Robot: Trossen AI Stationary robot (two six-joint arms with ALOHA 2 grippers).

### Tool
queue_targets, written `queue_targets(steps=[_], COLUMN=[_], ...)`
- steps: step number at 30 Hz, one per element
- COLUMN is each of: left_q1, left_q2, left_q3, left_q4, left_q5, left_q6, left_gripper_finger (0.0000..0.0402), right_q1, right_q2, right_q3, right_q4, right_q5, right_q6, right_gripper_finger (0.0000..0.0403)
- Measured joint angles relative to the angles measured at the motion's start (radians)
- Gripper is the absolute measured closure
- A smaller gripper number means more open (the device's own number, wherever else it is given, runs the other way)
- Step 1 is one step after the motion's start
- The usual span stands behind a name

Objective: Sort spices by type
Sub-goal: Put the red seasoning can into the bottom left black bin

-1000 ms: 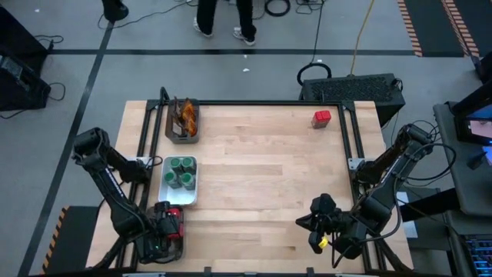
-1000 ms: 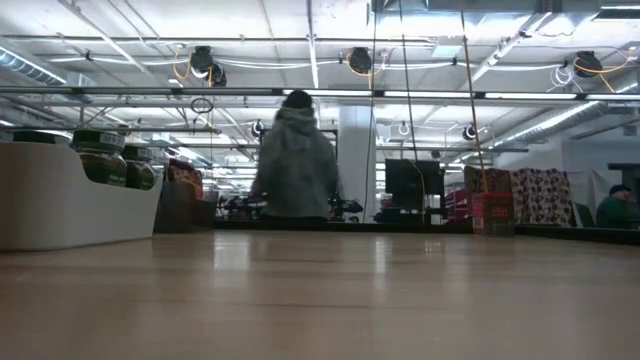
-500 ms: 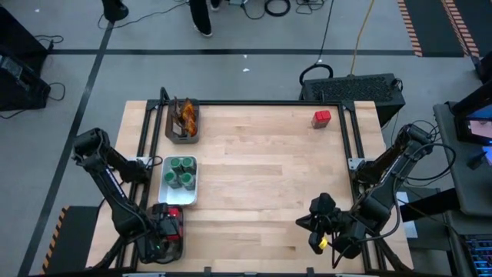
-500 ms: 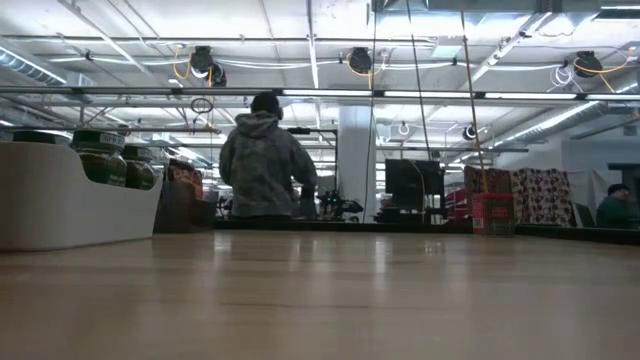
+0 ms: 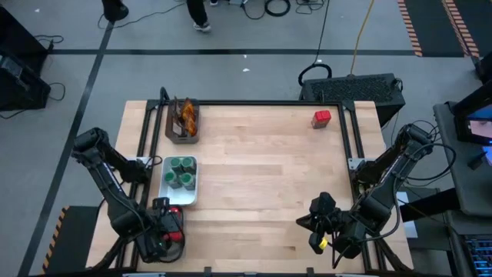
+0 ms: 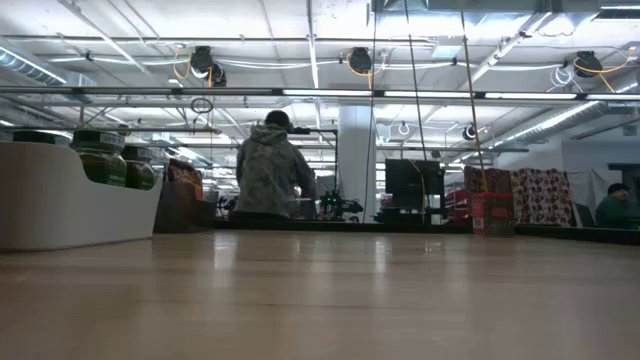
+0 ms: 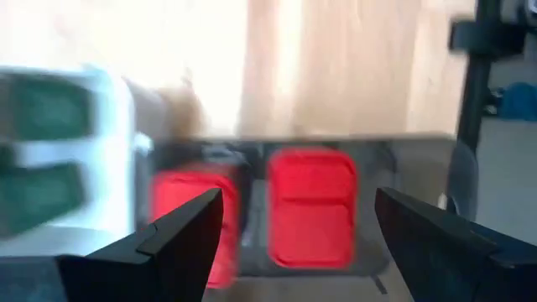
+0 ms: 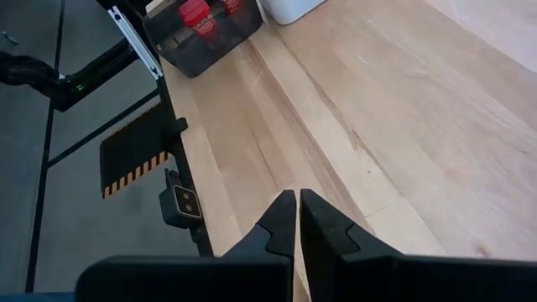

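Down at the near left corner of the worktop (image 5: 261, 169), the left pincer (image 7: 294, 243) is hanging over the dark tray (image 5: 174, 248), its fingers spread wide and gripping nothing, with two red boxy packets (image 7: 312, 205) sitting side by side in that tray, only one of them between the fingertips in the left wrist view. Over at the near right edge, the right pincer (image 5: 315, 225) is waiting high above bare wood, its two fingers (image 8: 284, 220) pressed together on nothing. Moving back along the left side, the white tray (image 5: 178, 197) is sitting just beyond the dark one, carrying the round jars with green lids (image 5: 181, 172), bunched at its far end; the low view is catching those jars poking above the white wall. Farther still, by the far left corner, a second dark tray (image 5: 181, 137) is holding the brown-orange crinkly sachets (image 5: 185, 115). One red boxy packet (image 5: 321, 118) is sitting alone near the far right corner, well apart from everything else. Beyond the worktop, a person (image 6: 270, 170) in a hooded top is standing on the room floor.
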Motion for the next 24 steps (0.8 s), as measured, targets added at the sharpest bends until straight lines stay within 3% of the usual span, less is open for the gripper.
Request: queue_targets(steps=[3, 6, 11, 17, 21, 24], left_q1=[0.037, 0.089, 0.206, 0.356, 0.466, 0.571], left_q2=[0.000, 0.000, -0.001, -0.009, -0.009, -0.018], left_q3=[0.072, 0.132, 0.190, 0.187, 0.186, 0.149], left_q4=[-0.065, -0.068, 0.050, 0.373, 0.414, 0.412], left_q5=[-0.084, -0.167, -0.235, -0.149, -0.101, 0.003], left_q6=[0.038, 0.090, 0.220, 0.522, 0.739, 0.857], left_gripper_finger=[0.0086, 0.0086, 0.0086, 0.0093, 0.0104, 0.0107], right_q1=[0.000, -0.001, -0.057, -0.239, -0.426, -0.624], right_q2=[0.000, -0.001, -0.057, -0.193, -0.288, -0.358], right_q3=[0.000, 0.001, 0.001, 0.001, 0.001, 0.001], right_q4=[-0.011, -0.092, -0.311, -0.507, -0.636, -0.690], right_q5=[0.003, 0.037, 0.015, -0.076, -0.080, -0.143], right_q6=[0.011, 0.132, 0.267, 0.275, 0.217, 0.097], right_gripper_finger=[0.0403, 0.0403, 0.0403, 0.0403, 0.0403, 0.0403])
